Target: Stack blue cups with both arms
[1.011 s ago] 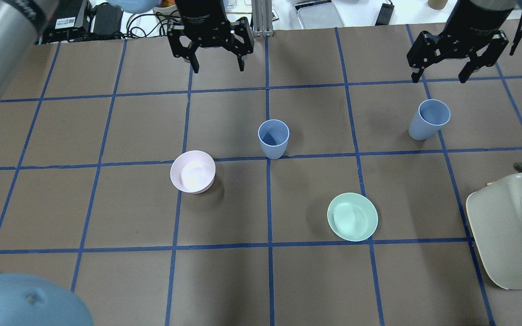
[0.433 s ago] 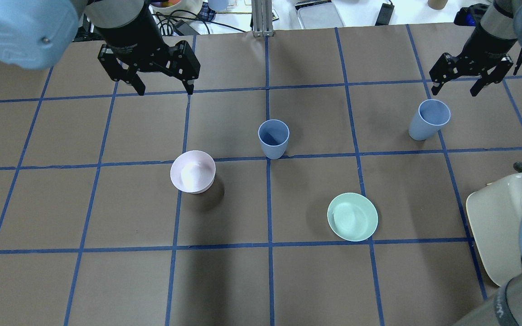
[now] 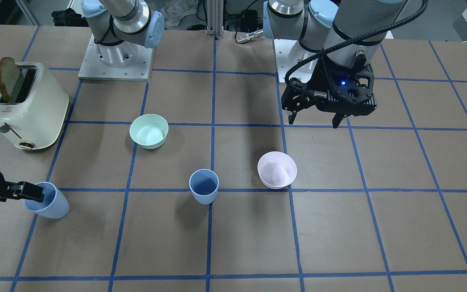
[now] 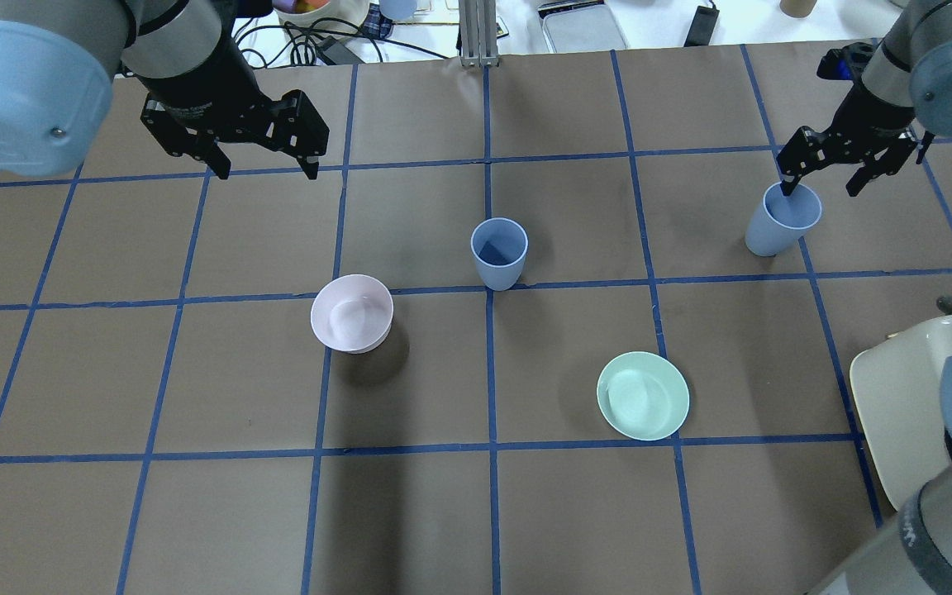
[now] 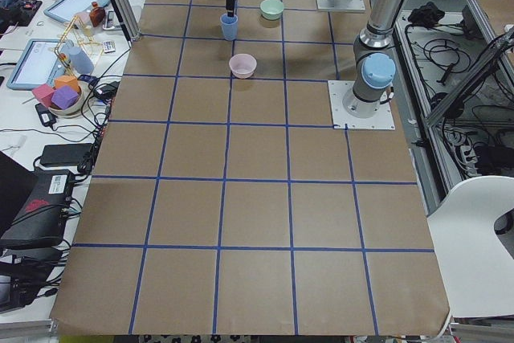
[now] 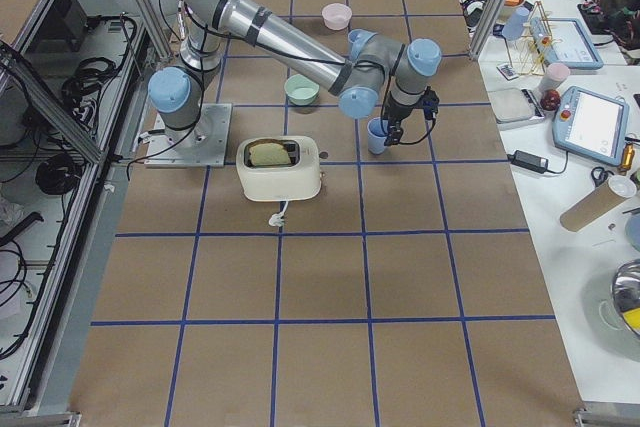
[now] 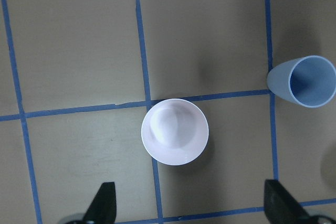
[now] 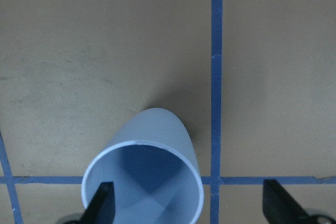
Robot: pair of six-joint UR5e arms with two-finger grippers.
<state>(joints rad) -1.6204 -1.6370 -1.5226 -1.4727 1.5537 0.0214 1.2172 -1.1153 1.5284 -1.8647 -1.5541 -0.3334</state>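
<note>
One blue cup point(image 4: 498, 252) stands upright at the table's middle; it also shows in the front view point(image 3: 204, 186) and the left wrist view point(image 7: 304, 81). The second blue cup point(image 4: 782, 219) stands at the far right. My right gripper point(image 4: 821, 186) is open at that cup's rim. In the right wrist view one fingertip point(image 8: 102, 203) sits inside the cup's mouth point(image 8: 144, 182) and the other is outside it. My left gripper point(image 4: 265, 169) is open and empty, high over the far left, away from both cups.
A pale pink bowl point(image 4: 352, 312) stands left of the middle cup, under the left wrist camera point(image 7: 175, 131). A mint-green bowl point(image 4: 643, 395) stands nearer the robot, to the right. A cream toaster point(image 3: 26, 105) with toast stands by the right arm's side.
My right gripper has come down to the right cup, one finger now in its mouth. My left gripper has moved left across the far side. Both stayed open; the cups have not moved.
</note>
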